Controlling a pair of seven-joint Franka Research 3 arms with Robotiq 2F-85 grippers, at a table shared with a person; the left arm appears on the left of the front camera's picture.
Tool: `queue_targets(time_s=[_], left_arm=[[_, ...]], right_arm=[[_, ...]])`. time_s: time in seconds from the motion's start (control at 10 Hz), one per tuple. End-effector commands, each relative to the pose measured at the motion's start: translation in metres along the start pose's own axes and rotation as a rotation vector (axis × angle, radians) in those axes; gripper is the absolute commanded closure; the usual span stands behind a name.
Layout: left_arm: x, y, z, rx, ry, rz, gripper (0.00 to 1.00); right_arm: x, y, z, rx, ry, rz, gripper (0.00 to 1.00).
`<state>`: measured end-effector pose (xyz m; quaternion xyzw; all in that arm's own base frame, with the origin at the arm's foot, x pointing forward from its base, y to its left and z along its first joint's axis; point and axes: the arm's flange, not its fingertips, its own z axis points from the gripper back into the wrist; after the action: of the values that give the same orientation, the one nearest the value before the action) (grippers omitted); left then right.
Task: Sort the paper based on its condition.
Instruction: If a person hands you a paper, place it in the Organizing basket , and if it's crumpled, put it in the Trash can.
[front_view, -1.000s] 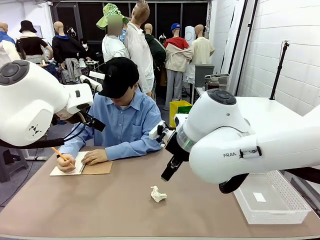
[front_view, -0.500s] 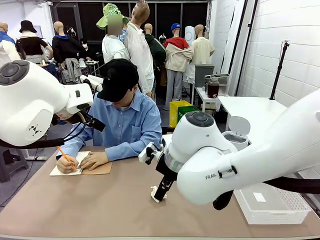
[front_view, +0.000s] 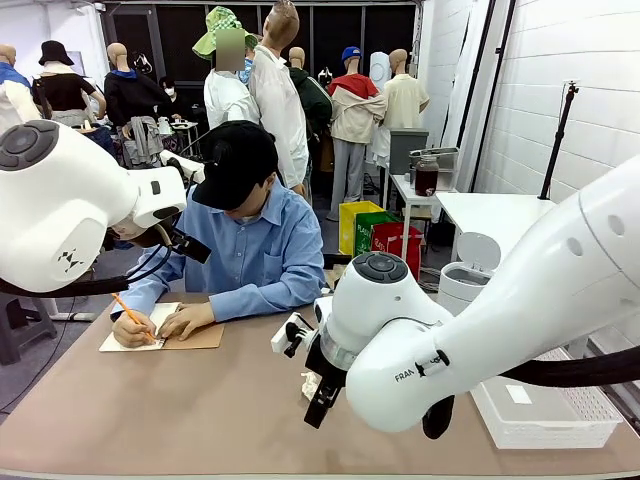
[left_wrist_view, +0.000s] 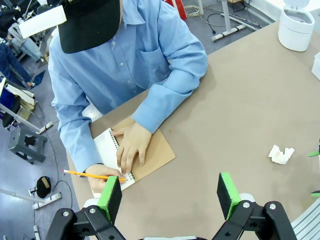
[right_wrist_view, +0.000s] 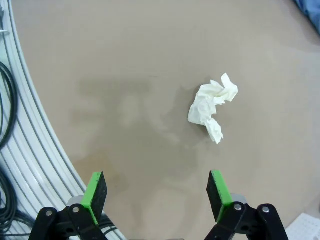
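A crumpled white paper (right_wrist_view: 212, 107) lies on the brown table, ahead of my right gripper (right_wrist_view: 156, 192) and a little to the right of its centre line. That gripper hangs above the table, open and empty, with its green pads (right_wrist_view: 95, 192) wide apart. The right arm (front_view: 400, 350) stretches over the middle of the table and mostly hides the paper in the front view. My left gripper (left_wrist_view: 169, 195) is high over the table, open and empty. From there the crumpled paper (left_wrist_view: 281, 154) lies far to the right.
A person at the far side writes with a pencil (left_wrist_view: 92, 175) in a spiral notebook (left_wrist_view: 152, 152) with a brown cover. A white mesh basket (front_view: 540, 410) holding a small tag sits at the right edge. A white lidded bin (left_wrist_view: 296, 27) stands farther back.
My right arm has swung left and down, from beside the crumpled paper to over it. The left arm has stayed put and the person keeps writing.
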<state>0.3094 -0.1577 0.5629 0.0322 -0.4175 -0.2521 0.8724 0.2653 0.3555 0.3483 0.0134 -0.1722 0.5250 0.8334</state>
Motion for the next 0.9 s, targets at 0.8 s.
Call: queue_targets(time_s=[0.8], left_arm=[[0.001, 0.001, 0.000, 0.007, -0.005, -0.013, 0.00]], right_arm=[[0.042, -0.038, -0.047, -0.042, -0.039, 0.090, 0.00]])
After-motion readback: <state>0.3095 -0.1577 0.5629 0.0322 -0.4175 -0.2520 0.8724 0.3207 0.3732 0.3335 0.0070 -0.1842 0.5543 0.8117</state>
